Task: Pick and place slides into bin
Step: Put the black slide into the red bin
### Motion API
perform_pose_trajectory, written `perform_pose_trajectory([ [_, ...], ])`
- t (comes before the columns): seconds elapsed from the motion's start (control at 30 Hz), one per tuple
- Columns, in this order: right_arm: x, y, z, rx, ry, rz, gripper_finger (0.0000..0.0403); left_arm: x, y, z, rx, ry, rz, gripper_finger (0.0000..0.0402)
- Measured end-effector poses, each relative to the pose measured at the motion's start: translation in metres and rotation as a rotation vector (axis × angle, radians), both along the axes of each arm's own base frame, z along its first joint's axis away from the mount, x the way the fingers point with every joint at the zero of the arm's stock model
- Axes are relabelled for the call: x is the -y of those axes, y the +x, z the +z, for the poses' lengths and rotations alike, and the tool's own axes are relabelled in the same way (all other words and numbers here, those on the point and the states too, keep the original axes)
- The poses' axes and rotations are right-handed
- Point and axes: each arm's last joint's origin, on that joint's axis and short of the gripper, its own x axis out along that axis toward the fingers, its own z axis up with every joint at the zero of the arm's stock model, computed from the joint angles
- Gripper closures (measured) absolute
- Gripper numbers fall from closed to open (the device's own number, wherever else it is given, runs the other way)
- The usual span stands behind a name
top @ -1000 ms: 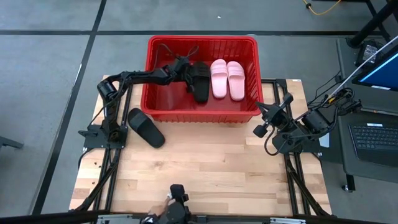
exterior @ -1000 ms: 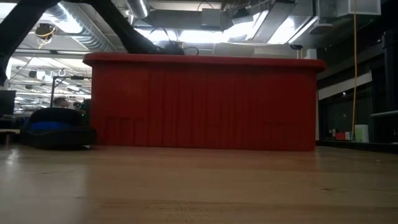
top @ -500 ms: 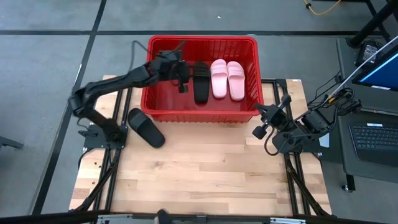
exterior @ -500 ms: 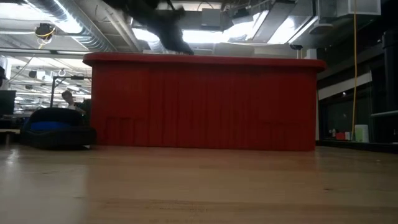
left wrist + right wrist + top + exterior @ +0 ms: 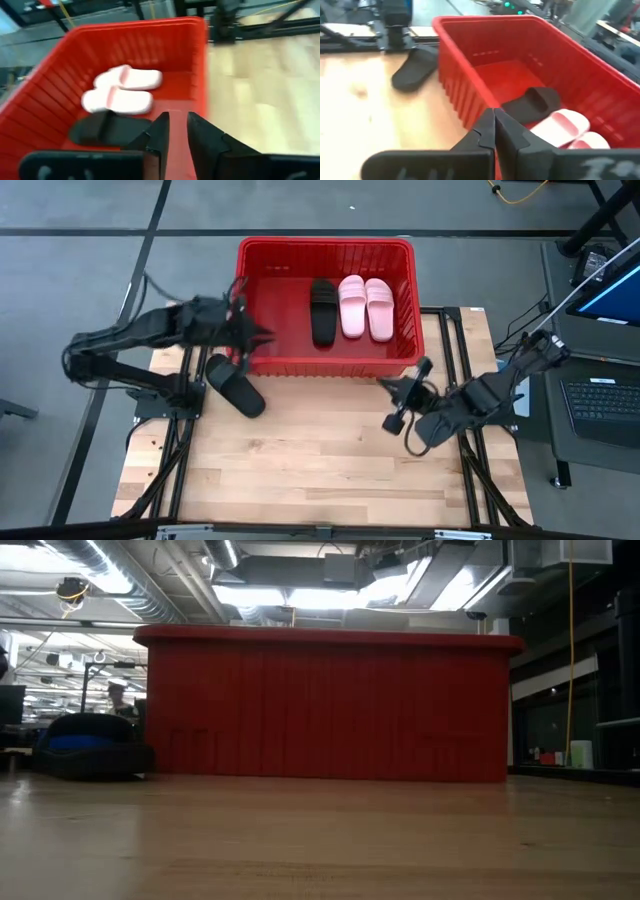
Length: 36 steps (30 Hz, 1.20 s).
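Observation:
The red bin stands at the table's far middle. Inside it lie one black slide and two pink slides side by side, soles down on the floor. A second black slide lies on the table near the bin's near left corner. My left gripper hangs over the bin's left wall, its fingers a narrow gap apart with nothing between them. My right gripper is shut over the table, near the bin's near right corner, holding nothing.
The bin's walls rise high above the tabletop. Bare wood spreads from the bin to the near edge. The arms' dark frames run along the table's left and right edges. A laptop sits off the table to the right.
My left gripper has drawn back out of the bin, from above the black slide toward the table's left edge, and now stands over the left wall. That slide stays in the bin beside the pink ones. My right gripper has moved toward the table's left and near side.

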Motion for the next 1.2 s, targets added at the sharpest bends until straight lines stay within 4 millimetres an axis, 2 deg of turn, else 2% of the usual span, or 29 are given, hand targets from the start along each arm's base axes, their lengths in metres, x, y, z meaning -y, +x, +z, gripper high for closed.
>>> perform_pose_trajectory([
  [0.23, -0.031, 0.016, -0.018, -0.008, -0.011, 0.071, 0.0397, 0.055, -0.022, -0.007, -0.095, -0.034, 0.024, 0.0380],
  [0.37, -0.047, 0.019, -0.025, -0.004, -0.009, 0.109, 0.0397, 0.082, -0.022, -0.016, -0.145, -0.009, 0.021, 0.0398],
  [0.57, -0.062, 0.020, -0.033, 0.004, 0.008, 0.136, 0.0397, 0.114, -0.018, -0.027, -0.171, -0.039, -0.035, 0.0399],
  [0.73, -0.069, 0.023, -0.041, -0.014, -0.006, 0.147, 0.0397, 0.130, -0.016, -0.036, -0.219, -0.083, -0.036, 0.0399],
  [0.83, -0.072, 0.026, -0.045, -0.016, -0.001, 0.141, 0.0397, 0.133, -0.019, -0.045, -0.286, -0.120, 0.022, 0.0399],
  [1.07, -0.081, 0.037, -0.066, -0.059, -0.006, 0.136, 0.0397, 0.139, -0.026, -0.071, -0.567, -0.194, 0.204, 0.0399],
  [1.2, -0.086, 0.041, -0.074, -0.096, -0.030, 0.162, 0.0397, 0.149, -0.020, -0.083, -0.697, -0.250, 0.209, 0.0400],
])
